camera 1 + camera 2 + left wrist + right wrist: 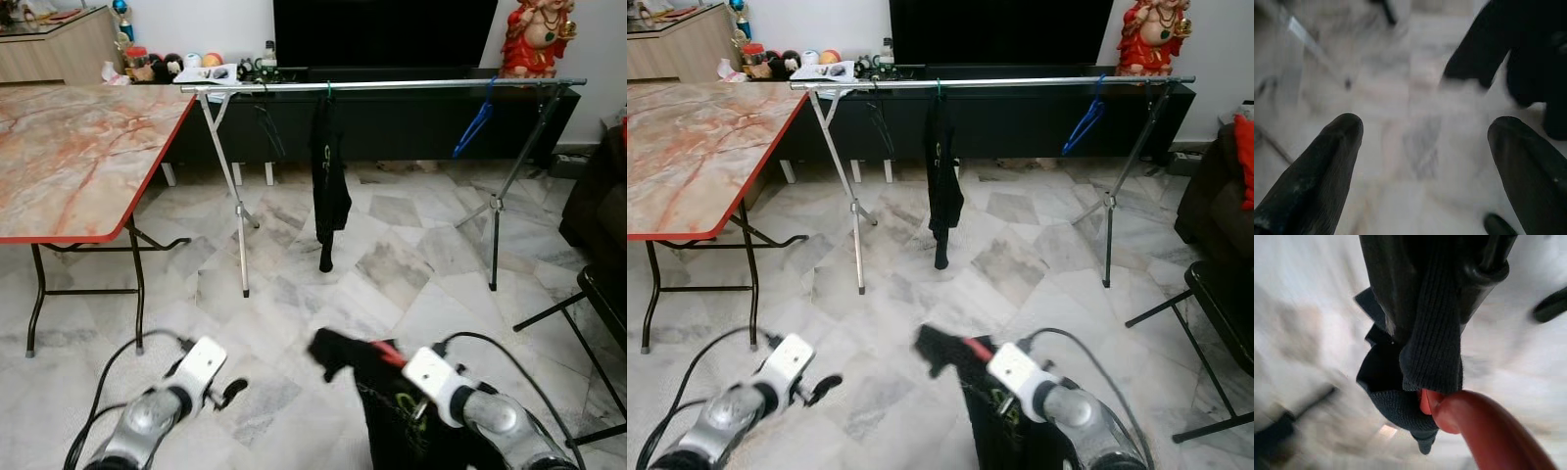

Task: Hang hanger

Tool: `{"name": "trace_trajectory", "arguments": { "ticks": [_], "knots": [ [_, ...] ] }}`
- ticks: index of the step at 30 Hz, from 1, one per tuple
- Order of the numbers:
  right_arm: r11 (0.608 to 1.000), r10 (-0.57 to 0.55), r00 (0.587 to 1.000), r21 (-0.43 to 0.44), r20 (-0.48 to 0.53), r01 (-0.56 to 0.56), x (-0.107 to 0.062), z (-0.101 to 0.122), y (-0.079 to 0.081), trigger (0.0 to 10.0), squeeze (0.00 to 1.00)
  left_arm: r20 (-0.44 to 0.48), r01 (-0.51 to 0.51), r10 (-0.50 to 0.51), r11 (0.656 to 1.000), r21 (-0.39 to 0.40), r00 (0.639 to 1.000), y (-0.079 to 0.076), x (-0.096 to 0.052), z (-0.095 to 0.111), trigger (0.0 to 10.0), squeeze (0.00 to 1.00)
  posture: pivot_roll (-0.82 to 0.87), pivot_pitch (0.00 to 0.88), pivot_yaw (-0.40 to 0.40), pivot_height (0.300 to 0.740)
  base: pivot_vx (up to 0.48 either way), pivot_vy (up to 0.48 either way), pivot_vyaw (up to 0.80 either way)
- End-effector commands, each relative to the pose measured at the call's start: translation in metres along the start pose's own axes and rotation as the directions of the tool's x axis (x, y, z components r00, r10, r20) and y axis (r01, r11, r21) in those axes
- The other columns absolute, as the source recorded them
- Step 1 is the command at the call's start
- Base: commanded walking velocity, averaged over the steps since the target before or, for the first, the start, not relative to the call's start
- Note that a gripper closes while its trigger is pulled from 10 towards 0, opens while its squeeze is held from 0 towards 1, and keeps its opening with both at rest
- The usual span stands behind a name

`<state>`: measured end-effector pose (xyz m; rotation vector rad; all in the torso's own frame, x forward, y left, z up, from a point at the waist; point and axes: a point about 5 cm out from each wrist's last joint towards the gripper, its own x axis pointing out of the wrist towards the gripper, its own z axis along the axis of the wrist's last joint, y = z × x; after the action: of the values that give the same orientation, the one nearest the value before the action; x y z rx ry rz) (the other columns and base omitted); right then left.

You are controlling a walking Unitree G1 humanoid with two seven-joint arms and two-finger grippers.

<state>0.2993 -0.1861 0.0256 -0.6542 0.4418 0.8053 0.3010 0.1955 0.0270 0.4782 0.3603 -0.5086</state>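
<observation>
We've got a marble-top folding table (78, 157) at 10 o'clock, big black TV (384, 32) dead ahead at 12 on a long dark cabinet (392, 122), a red statue (535, 37) at 1, and a black folding chair (598, 323) at 3.

No text, number, brand or sign can be read with certainty. A small pale mark stands on the black garment (330, 186) hanging from the drying rack rail (411, 85); its characters are too small to read. A greenish printed mark stands on the dark garment (397, 411) at the right arm near the bottom of the head views; it is partly folded and illegible. The desk (69, 157) carries veined marble patterning, no lettering.
</observation>
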Motion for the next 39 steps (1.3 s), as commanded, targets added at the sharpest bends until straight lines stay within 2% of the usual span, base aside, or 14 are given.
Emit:
{"name": "trace_trajectory", "arguments": {
  "ticks": [1,3,6,7,9,15,16,20,23,29,33,39],
  "knots": [
    [0.991,0.096,0.994,-0.101,0.059,-0.089,0.002,0.02,-0.005,10.0,0.0,-0.005,0.106,-0.106,0.989,0.107,0.994,-0.004,-0.001,0.003,10.0,0.0,0.05,0.027,0.049,0.74,0.0,0.0,0.0],
    [0.983,0.138,0.989,-0.133,0.06,-0.129,0.001,0.024,-0.008,10.0,0.0,0.006,0.16,-0.163,0.975,0.151,0.987,-0.004,-0.002,0.008,10.0,0.0,0.05,0.024,0.05,0.74,0.0,0.0,0.0],
    [0.965,0.217,0.975,-0.163,0.055,-0.205,0.001,0.03,-0.009,10.0,0.0,-0.027,0.267,-0.268,0.935,0.235,0.963,-0.006,-0.005,0.008,10.0,0.0,0.06,0.014,0.053,0.74,0.0,0.0,0.0],
    [0.95,0.26,0.965,-0.191,0.039,-0.249,0.001,0.031,-0.007,10.0,0.0,-0.073,0.327,-0.32,0.899,0.293,0.945,-0.009,-0.008,0.004,10.0,0.0,0.06,0.014,0.053,0.74,0.0,0.0,0.0],
    [0.931,0.3,0.954,-0.225,0.021,-0.288,0.002,0.033,-0.005,10.0,0.0,-0.116,0.373,-0.355,0.866,0.334,0.928,-0.011,-0.009,0.0,10.0,0.0,0.07,0.01,0.055,0.74,0.0,0.0,0.0],
    [0.86,0.443,0.897,-0.287,0.005,-0.423,0.002,0.04,0.005,10.0,0.0,-0.166,0.413,-0.379,0.844,0.343,0.911,-0.017,-0.009,-0.006,10.0,0.0,0.07,0.03,0.046,0.74,0.0,0.0,0.0],
    [0.859,0.442,0.897,-0.291,0.007,-0.421,0.002,0.041,0.005,10.0,0.0,-0.174,0.417,-0.38,0.841,0.345,0.909,-0.018,-0.009,-0.007,10.0,0.0,0.07,0.03,0.045,0.74,0.0,0.0,0.0],
    [0.87,0.415,0.909,-0.304,0.029,-0.388,0.002,0.044,0.002,10.0,0.0,-0.198,0.43,-0.386,0.855,0.289,0.901,-0.022,-0.01,-0.015,10.0,0.0,0.06,0.033,0.041,0.74,0.0,0.0,0.0],
    [0.878,0.4,0.914,-0.314,0.062,-0.362,0.003,0.052,-0.001,10.0,0.0,-0.238,0.448,-0.393,0.854,0.265,0.888,-0.025,-0.011,-0.022,10.0,0.0,0.06,0.035,0.04,0.74,0.0,0.0,0.0],
    [0.867,0.416,0.905,-0.338,0.09,-0.365,0.004,0.06,0.001,10.0,0.0,-0.241,0.444,-0.39,0.864,0.237,0.889,-0.029,-0.009,-0.023,10.0,0.0,0.06,0.037,0.04,0.74,0.0,0.0,0.0],
    [0.846,0.454,0.882,-0.375,0.129,-0.38,0.004,0.071,0.007,10.0,0.0,-0.229,0.394,-0.347,0.895,0.208,0.91,-0.033,-0.004,-0.022,10.0,0.0,0.05,0.041,0.037,0.74,0.0,0.0,0.0],
    [0.834,0.467,0.875,-0.393,0.127,-0.388,0.001,0.072,0.007,10.0,0.0,-0.21,0.331,-0.292,0.926,0.182,0.933,-0.032,-0.001,-0.021,10.0,0.0,0.04,0.044,0.029,0.74,0.0,0.0,0.0]
  ]
}}
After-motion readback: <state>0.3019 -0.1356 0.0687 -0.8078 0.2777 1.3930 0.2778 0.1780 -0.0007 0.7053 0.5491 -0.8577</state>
